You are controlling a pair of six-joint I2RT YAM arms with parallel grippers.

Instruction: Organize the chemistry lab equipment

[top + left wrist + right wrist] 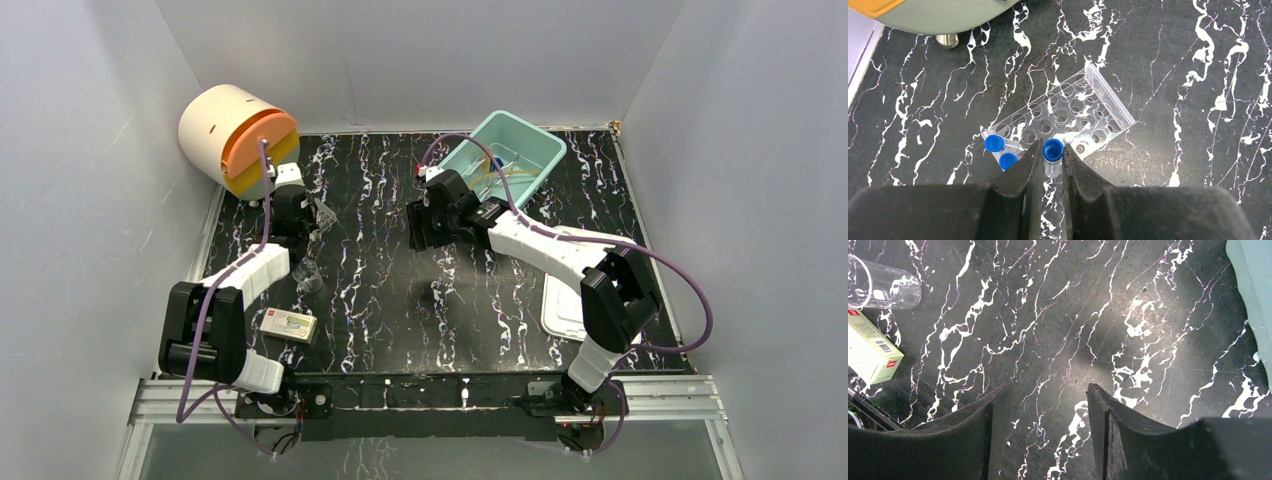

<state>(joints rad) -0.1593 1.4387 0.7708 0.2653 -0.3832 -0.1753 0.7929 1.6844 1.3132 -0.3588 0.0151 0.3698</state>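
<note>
Your left gripper (1052, 165) is pinched nearly shut on a blue-capped tube (1052, 150) at the near edge of the clear rack (1068, 112), whose holes look mostly unfilled. Two more capped tubes (994, 143) stand in the rack's near-left corner. Your right gripper (1048, 395) hangs wide open, holding nothing, over bare tabletop (1058, 315) beside the teal tub (545, 160). With tan tubing (487, 178) in that tub but the beaker (883, 285) and white packet (870, 352) out on the table, I'd judge you well short of done.

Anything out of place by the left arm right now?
Not the two blue-capped tubes: they stand in the clear rack's holes at its near-left corner. A third tube sits between the left gripper's jaws.
</note>
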